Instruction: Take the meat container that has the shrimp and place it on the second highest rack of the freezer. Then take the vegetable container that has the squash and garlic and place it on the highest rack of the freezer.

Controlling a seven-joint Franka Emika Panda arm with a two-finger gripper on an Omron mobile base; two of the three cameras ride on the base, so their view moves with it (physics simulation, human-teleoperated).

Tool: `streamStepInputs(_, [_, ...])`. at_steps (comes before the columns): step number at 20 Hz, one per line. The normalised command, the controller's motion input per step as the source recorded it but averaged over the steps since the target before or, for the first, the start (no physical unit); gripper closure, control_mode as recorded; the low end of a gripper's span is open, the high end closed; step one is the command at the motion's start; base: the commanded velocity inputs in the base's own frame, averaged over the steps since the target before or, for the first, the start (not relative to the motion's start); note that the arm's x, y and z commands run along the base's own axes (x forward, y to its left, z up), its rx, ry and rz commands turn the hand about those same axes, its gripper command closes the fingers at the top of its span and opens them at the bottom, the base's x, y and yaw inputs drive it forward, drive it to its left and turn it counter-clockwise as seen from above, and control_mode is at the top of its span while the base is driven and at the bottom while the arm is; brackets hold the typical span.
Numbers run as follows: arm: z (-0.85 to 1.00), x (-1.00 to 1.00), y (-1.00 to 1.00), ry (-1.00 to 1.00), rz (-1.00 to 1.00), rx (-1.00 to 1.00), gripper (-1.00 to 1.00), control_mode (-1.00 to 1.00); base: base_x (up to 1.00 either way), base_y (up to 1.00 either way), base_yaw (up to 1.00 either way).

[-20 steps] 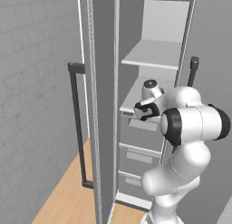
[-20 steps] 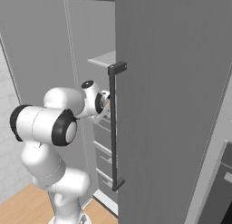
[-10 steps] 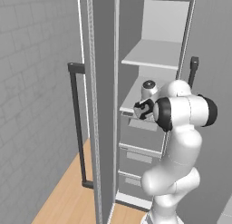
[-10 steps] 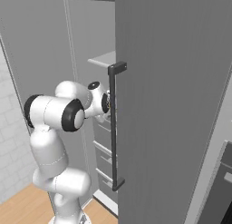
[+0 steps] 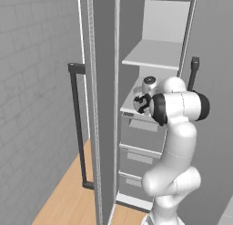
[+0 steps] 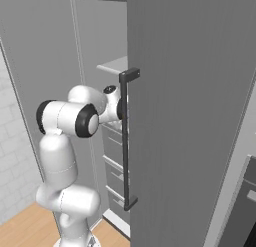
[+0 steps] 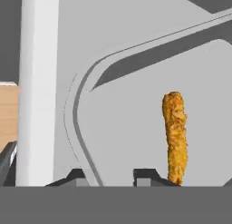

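Observation:
The freezer (image 5: 103, 96) stands with the left door swung open. My gripper (image 5: 139, 103) reaches onto the second highest rack (image 5: 129, 109), the lower white shelf. In the hand view the meat container (image 7: 76, 110) lies flat on that shelf, and a breaded orange shrimp (image 7: 175, 134) rests inside it. The gripper (image 7: 110, 175) is open a little, its fingertips straddling the container's rim with a gap on the right side. Above it sits the highest rack (image 5: 157, 54), bare and white. The vegetable container is out of view.
Grey drawers (image 5: 142, 134) fill the freezer below the shelves. The left door carries a dark bar handle (image 5: 77, 124), and the right door (image 6: 190, 116) with its handle (image 6: 125, 141) stands close beside my arm. Wooden floor (image 5: 63, 201) lies to the left. A black oven (image 6: 247, 206) is at the far right.
The fingers are still at the container's rim. My elbow has swung up and closer to the freezer while the hand stays at the lower shelf.

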Motion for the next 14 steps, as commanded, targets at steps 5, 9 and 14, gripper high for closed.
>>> streamStepInputs(5, [-0.42,-0.08,0.00,-0.19,0.00,0.00,-1.00,-1.00,0.00,0.00,0.00])
streamStepInputs(9, [-0.22,-0.61,0.00,-0.38,0.00,0.00,-1.00,-1.00,0.00,0.00,0.00])
streamStepInputs(14, [0.22,-0.82,0.21,-0.31,0.00,0.00,-1.00,-1.00,0.00,0.00,0.00])
